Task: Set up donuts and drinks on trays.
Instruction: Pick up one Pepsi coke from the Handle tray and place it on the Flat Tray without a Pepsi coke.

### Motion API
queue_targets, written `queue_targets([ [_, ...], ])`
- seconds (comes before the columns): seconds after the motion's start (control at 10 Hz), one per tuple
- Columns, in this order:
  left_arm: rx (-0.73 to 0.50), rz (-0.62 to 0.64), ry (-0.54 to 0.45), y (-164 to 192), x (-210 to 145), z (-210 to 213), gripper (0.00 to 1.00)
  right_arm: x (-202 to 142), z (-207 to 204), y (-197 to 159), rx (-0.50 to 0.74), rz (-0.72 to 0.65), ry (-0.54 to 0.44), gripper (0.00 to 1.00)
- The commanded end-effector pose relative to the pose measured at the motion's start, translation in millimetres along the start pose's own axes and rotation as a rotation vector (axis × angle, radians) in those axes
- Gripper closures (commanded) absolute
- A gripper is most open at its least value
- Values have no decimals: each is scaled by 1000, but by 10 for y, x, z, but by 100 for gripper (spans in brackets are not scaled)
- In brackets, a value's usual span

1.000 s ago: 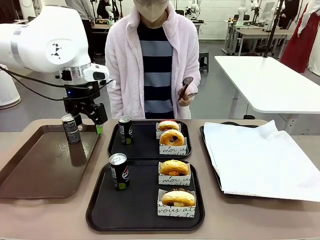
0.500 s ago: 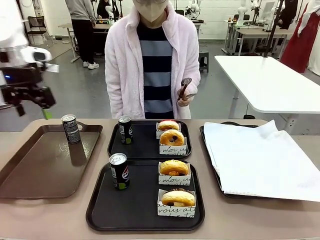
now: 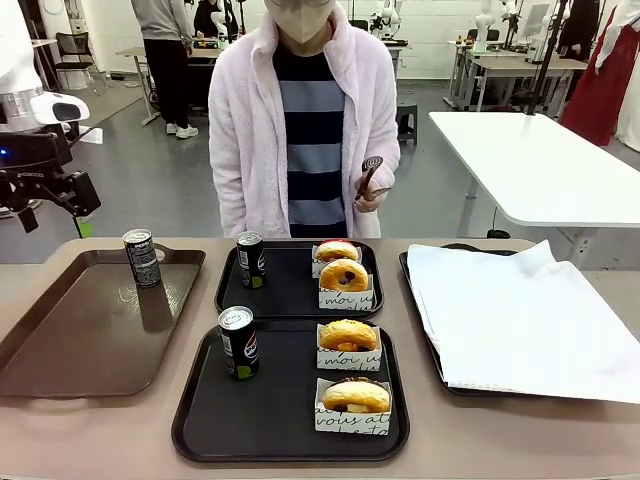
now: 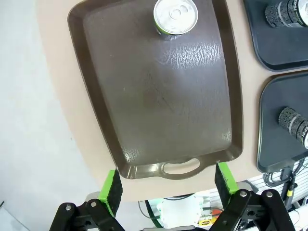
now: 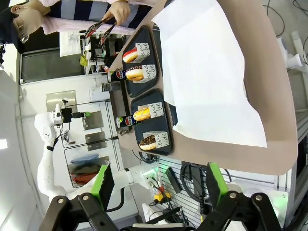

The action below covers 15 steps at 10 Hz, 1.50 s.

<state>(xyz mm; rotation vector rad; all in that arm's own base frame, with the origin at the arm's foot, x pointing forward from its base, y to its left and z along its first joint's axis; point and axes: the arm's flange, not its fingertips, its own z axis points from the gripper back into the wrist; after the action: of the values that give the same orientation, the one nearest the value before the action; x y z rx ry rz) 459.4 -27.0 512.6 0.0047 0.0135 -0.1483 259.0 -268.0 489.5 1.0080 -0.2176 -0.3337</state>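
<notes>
Two matching black plastic trays sit mid-worktop, each carrying one slim black soda can and two golden ring donuts in white paper holders. Left of them, a long brown tray holds another can. Left gripper and right gripper: jaws wide, empty.

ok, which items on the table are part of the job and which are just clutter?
Job: two black trays, brown tray, four donuts, cans.
Clutter: paper-lined tray, tongs in the person's hand.
</notes>
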Motion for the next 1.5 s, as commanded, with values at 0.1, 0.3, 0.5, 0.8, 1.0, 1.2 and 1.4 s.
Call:
queue_targets([
  [0.1, -232, -28, 55, 263, 5, 63, 0, 10, 6, 9, 20, 4, -6, 0],
  [0.3, -774, -109, -79, 1175, -377, 174, 0, 10, 6, 9, 20, 4, -6, 0],
  [0.5, -1181, -183, -269, 1991, -700, 132, 0, 10, 6, 9, 20, 4, -6, 0],
  [0.8, -1481, -53, -382, 2767, -936, -176, 0, 10, 6, 9, 20, 4, -6, 0],
  [1.0, -1550, 12, -265, 2881, -867, -456, 0, 10, 6, 9, 20, 4, -6, 0],
  [1.2, -1531, 83, -170, 2861, -791, -691, 0, 10, 6, 9, 20, 4, -6, 0],
  [1.4, -1476, 131, -129, 2874, -757, -765, 0, 10, 6, 9, 20, 4, -6, 0],
])
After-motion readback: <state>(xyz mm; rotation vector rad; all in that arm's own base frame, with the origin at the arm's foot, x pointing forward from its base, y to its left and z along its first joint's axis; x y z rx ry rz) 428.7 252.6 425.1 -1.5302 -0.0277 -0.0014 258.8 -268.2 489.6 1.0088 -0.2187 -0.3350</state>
